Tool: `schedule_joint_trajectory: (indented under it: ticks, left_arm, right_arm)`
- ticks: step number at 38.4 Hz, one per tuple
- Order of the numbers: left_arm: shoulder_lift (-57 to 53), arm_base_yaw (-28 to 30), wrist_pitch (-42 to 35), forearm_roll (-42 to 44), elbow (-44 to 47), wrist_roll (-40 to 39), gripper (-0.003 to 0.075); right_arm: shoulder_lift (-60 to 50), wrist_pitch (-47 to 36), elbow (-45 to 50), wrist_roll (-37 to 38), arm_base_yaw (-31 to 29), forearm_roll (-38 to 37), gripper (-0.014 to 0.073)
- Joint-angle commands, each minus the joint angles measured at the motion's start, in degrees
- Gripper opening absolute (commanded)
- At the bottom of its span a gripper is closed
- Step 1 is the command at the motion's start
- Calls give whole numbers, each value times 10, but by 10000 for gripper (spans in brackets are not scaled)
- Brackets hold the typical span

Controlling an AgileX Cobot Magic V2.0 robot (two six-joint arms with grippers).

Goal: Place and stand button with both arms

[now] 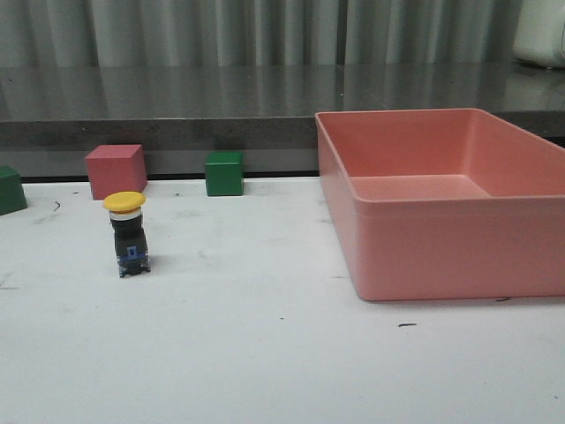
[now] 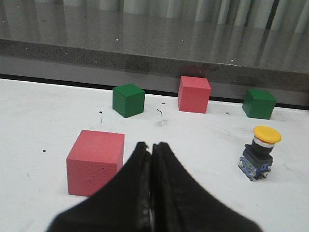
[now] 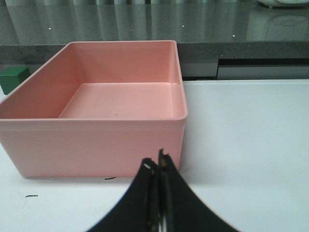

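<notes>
The button stands on the white table at the left, yellow cap up, black body and grey-blue base below. The left wrist view shows the same button upright, off to one side of my left gripper. That gripper is shut with nothing between its fingers and is well apart from the button. My right gripper is also shut and empty, close to the near corner of the pink bin. Neither arm appears in the front view.
A large pink bin fills the table's right side. A red cube and green cubes line the back edge by the grey ledge. Another red cube lies just beside the left fingers.
</notes>
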Motion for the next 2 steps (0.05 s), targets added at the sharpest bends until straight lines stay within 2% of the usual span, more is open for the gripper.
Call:
schedule_joint_trajectory:
  ticks: [1,2]
  left_arm:
    - [-13,0,-49,-7,4,-3,-20]
    - [-13,0,-49,-7,4,-3,-20]
  right_arm:
    - [-10,-40,-2,-6,-4,0,-63]
    - [-10,-40,-2,-6,-4,0,-63]
